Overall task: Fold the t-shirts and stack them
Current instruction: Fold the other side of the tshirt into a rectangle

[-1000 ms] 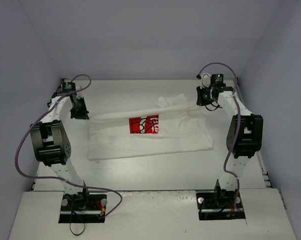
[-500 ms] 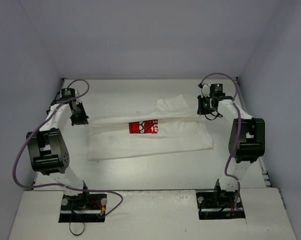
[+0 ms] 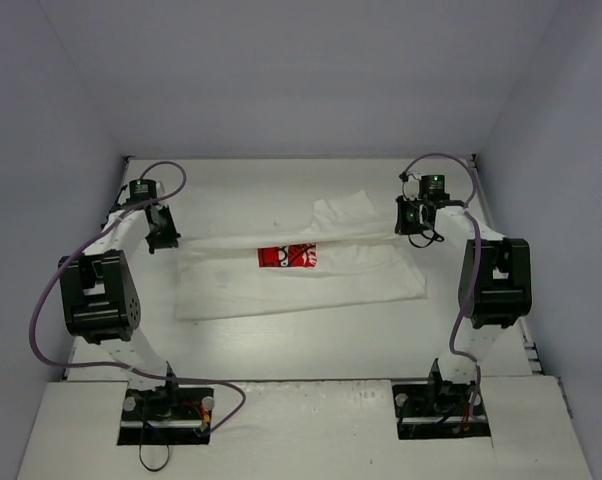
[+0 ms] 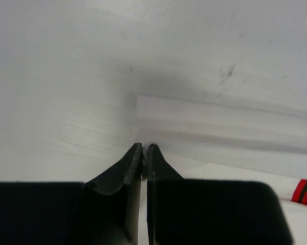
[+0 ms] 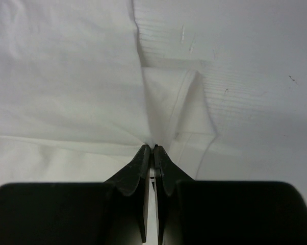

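Note:
The white t-shirt (image 3: 311, 285) lies spread across the middle of the table, and only a strip of its red chest print (image 3: 287, 257) shows. A sleeve (image 3: 346, 209) sticks out on the far side. My left gripper (image 3: 162, 238) is shut on the shirt's far left edge. In the left wrist view its tips (image 4: 144, 146) pinch the corner of a white fold (image 4: 220, 122), with a bit of the red print (image 4: 306, 191) at the lower right. My right gripper (image 3: 413, 225) is shut on the far right edge. In the right wrist view (image 5: 153, 148) cloth (image 5: 67, 76) puckers into the tips.
Grey walls (image 3: 41, 150) close in the table on the left, right and back. Purple cables (image 3: 43, 290) loop off both arms. A raised white ledge (image 3: 311, 420) at the near edge carries the arm bases. Bare tabletop (image 3: 311, 345) lies between the shirt and the bases.
Both grippers have moved slightly toward the near side with the shirt's far edge. The white cloth now covers more of the red print, leaving a thinner strip.

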Controlling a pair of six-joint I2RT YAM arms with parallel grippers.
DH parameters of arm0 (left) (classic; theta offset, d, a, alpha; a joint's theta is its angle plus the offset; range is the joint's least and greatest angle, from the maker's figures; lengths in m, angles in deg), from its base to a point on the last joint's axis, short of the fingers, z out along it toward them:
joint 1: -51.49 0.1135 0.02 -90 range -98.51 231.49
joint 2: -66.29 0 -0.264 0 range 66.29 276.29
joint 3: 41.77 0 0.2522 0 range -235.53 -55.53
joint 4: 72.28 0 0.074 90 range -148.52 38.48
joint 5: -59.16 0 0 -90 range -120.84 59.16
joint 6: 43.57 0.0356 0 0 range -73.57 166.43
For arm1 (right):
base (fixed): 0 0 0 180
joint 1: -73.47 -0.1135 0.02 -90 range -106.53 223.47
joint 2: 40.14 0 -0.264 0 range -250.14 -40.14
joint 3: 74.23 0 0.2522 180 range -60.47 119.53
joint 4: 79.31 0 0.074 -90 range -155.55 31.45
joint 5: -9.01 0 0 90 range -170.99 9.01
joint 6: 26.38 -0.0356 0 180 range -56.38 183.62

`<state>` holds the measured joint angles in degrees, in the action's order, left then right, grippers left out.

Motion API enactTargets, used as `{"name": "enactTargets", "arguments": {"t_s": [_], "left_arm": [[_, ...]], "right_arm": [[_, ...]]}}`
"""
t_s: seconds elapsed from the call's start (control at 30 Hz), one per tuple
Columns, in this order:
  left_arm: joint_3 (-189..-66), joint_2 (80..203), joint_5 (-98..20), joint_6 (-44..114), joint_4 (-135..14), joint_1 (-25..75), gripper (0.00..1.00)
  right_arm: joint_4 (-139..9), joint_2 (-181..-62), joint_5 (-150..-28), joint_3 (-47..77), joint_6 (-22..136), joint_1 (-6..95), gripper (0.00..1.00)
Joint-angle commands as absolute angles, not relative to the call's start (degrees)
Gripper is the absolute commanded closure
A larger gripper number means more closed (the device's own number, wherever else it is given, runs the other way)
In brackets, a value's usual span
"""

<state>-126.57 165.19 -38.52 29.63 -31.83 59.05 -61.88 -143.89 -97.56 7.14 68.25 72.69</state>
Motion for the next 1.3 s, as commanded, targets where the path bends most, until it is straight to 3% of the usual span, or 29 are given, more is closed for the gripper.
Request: {"name": "enactTargets", "arguments": {"t_s": [0.0, 0.2, 0.33, 0.53, 1.27], "left_arm": [[-135.9, 164.7, -40.2, 36.1, -40.0, 59.1, 1.00], [-136.0, 165.2, -41.0, 40.7, -52.8, 59.0, 1.00], [-137.5, 166.7, -44.4, 42.9, -53.9, 59.0, 1.00], [-126.3, 164.4, -46.0, 43.2, -61.3, 59.0, 1.00], [-112.9, 151.3, -45.8, 45.8, -64.8, 59.6, 1.00]], "right_arm": [[-64.9, -141.2, -93.8, 10.8, 68.5, 73.2, 1.00], [-64.9, -142.3, -93.4, 13.3, 69.1, 73.3, 1.00], [-64.9, -143.0, -93.9, 14.8, 69.2, 73.2, 1.00], [-67.1, -142.1, -94.3, 11.6, 68.8, 73.2, 1.00], [-69.1, -133.4, -91.4, 4.3, 68.7, 73.3, 1.00]]}}
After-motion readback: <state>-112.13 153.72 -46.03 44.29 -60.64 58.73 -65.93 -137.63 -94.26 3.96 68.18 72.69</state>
